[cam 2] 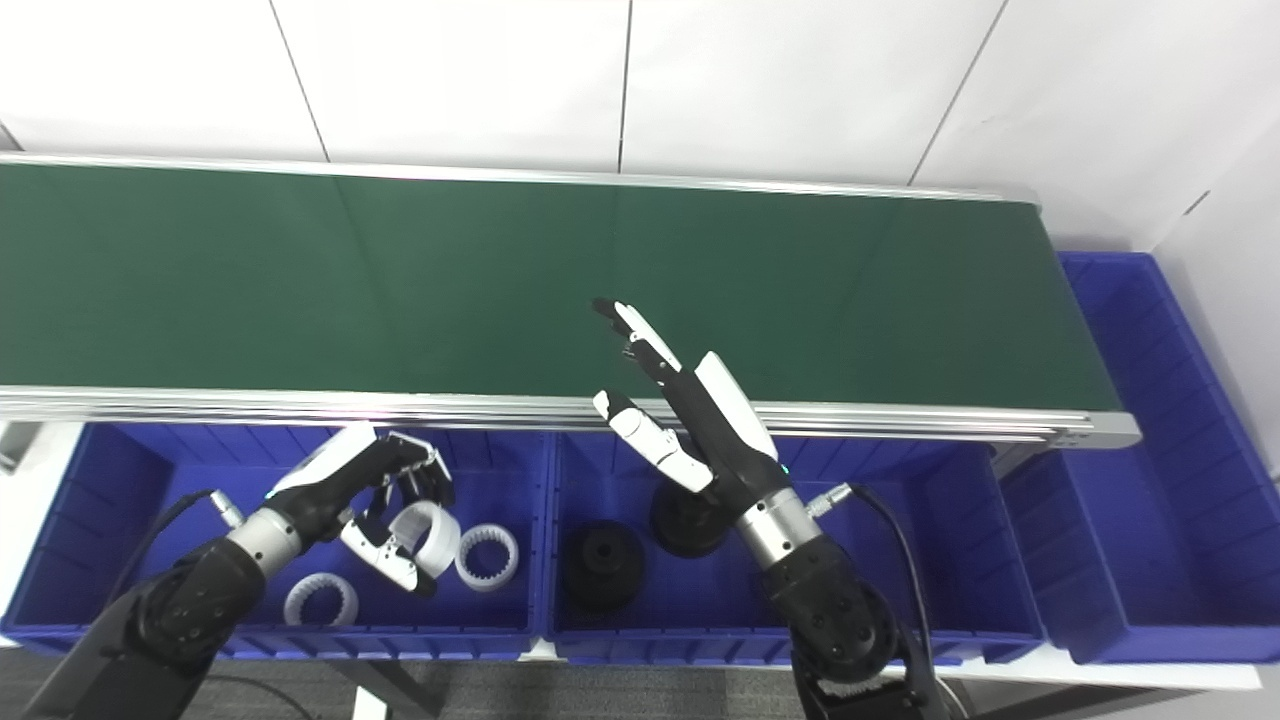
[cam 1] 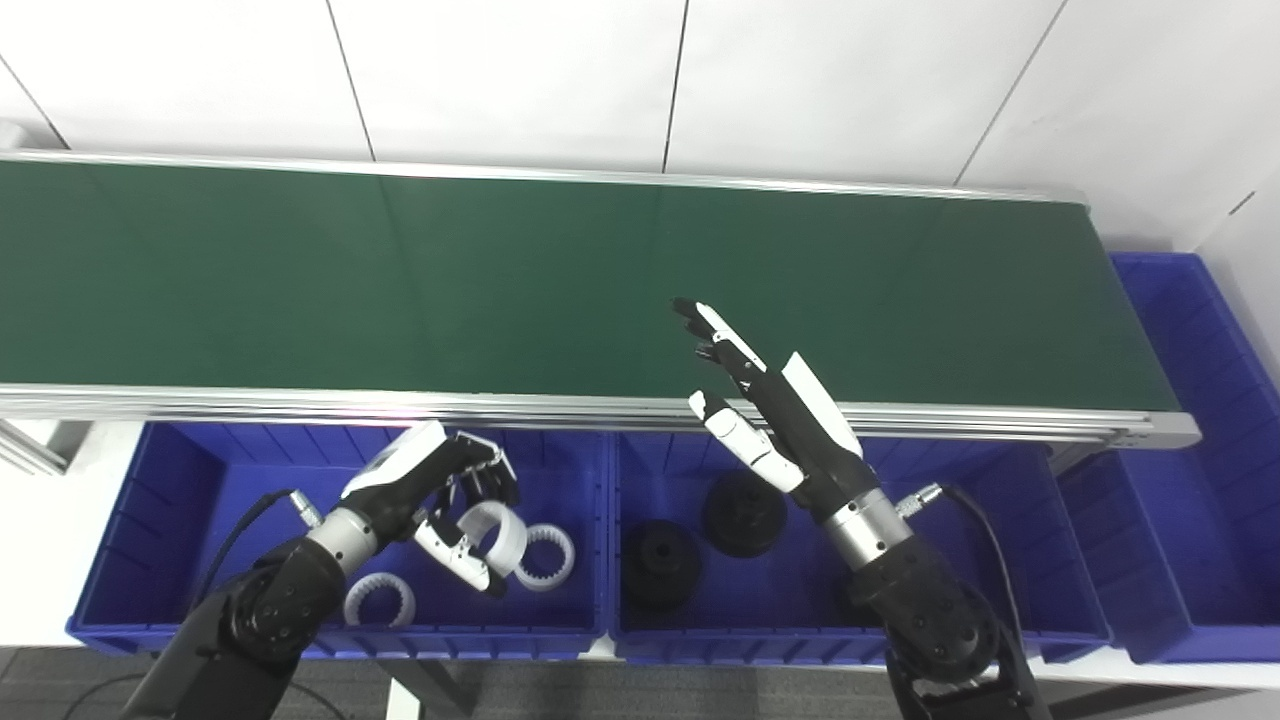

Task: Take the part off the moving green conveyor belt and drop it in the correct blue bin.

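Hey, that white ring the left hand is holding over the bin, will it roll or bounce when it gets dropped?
The white ring looks like stiff moulded plastic, thin-walled and hollow, so probably light. Held on edge in the left hand, it may well bounce or roll briefly. The blue bin has walls that should contain it, and two similar rings there already lie flat.

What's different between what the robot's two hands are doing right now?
The left hand hangs low over the left blue bin, closed around a white ring-shaped part. The right hand is raised at the edge of the green conveyor belt, open and holding nothing. Both are black and white.
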